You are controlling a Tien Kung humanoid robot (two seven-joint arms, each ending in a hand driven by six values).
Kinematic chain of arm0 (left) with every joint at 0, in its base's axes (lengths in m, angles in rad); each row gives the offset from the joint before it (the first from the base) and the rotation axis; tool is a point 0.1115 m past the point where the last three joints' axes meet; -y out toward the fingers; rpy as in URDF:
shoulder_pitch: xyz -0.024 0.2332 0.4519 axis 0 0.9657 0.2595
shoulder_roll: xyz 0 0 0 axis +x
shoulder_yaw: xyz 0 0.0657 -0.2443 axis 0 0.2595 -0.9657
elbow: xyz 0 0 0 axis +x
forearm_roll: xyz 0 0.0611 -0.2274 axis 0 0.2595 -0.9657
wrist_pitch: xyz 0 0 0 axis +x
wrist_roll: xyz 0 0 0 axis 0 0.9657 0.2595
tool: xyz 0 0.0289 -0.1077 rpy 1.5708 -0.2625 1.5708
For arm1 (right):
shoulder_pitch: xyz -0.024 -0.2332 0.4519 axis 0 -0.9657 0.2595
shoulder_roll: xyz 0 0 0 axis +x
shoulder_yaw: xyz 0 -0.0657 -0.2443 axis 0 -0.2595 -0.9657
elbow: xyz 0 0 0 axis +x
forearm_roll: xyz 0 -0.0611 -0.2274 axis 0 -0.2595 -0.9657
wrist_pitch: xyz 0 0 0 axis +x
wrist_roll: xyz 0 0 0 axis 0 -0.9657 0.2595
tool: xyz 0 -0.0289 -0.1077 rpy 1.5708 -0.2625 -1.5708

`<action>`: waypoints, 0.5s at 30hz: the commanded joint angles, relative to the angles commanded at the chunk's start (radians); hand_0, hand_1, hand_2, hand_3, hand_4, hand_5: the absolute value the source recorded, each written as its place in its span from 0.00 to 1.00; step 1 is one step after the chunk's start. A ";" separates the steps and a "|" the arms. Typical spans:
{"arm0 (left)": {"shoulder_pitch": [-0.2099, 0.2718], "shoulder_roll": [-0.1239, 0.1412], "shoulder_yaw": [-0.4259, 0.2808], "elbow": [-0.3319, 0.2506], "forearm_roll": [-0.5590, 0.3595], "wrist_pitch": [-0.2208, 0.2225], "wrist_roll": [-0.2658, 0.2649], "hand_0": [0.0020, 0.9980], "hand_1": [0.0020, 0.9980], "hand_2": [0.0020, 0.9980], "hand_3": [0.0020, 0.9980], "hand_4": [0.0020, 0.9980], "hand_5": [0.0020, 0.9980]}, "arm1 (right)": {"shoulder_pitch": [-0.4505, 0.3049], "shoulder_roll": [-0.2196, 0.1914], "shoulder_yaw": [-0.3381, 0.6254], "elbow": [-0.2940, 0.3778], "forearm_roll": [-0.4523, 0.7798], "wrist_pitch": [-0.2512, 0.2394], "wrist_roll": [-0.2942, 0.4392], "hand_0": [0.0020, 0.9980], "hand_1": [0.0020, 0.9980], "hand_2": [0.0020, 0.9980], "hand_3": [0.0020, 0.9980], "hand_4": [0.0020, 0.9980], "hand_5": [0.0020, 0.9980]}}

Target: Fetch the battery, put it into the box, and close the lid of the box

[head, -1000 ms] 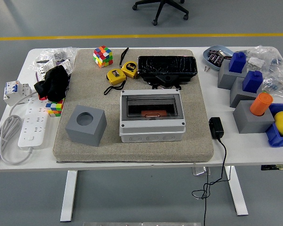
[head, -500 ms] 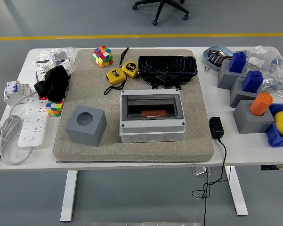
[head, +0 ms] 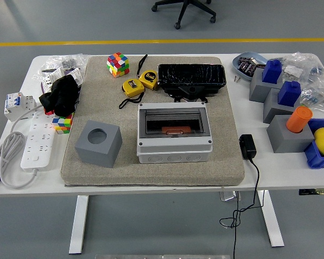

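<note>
The box [head: 174, 133], a pale grey plastic enclosure with a dark see-through lid [head: 174, 121], sits at the centre of the frame on a coarse beige mat [head: 151, 167] that covers most of the white table [head: 124, 189]. The lid lies flat over the box, and through it a small orange-red piece shows inside (whether that is the battery cannot be told). Neither robot hand appears anywhere in the frame, so their state cannot be told.

Lowest in the frame, a black cable [head: 248, 210] dangles off the table's near edge, running up to a small black adapter [head: 247, 146] just right of the mat. To the box's left, apart from it, stands a grey block [head: 98, 143] with a round hole in its top. At the left edge lie a white power strip [head: 38, 140] with its looped cord and a white circuit breaker [head: 17, 104].

At middle right stands a grey block holding an orange cylinder [head: 299, 118], with a blue bin [head: 317, 154] holding something yellow beside it. Further up are two more grey blocks topped with blue pieces [head: 271, 70].

Behind the box lies a glossy black rectangular case [head: 191, 78], close to it but not touching. Left of that are two yellow tape measures [head: 140, 83] and a colour cube [head: 118, 64]. A black cloth-like bundle [head: 62, 94] rests over a second colour cube [head: 62, 123] at the mat's left edge. In the upper right, a blue dish [head: 245, 59] holds small dark items, with clear plastic bags [head: 307, 67] nearby.
</note>
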 joint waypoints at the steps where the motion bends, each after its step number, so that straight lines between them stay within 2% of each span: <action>1: 0.000 0.000 0.001 0.000 0.001 0.001 -0.001 0.99 0.93 0.84 0.77 1.00 1.00 | 0.000 0.000 -0.003 0.000 0.002 0.002 -0.001 1.00 0.96 0.92 0.96 1.00 1.00; 15: -0.004 0.000 0.001 0.000 0.009 0.011 -0.010 0.97 0.92 0.83 0.77 1.00 1.00 | 0.004 -0.002 -0.004 0.000 0.003 0.009 -0.006 1.00 0.96 0.92 0.94 1.00 1.00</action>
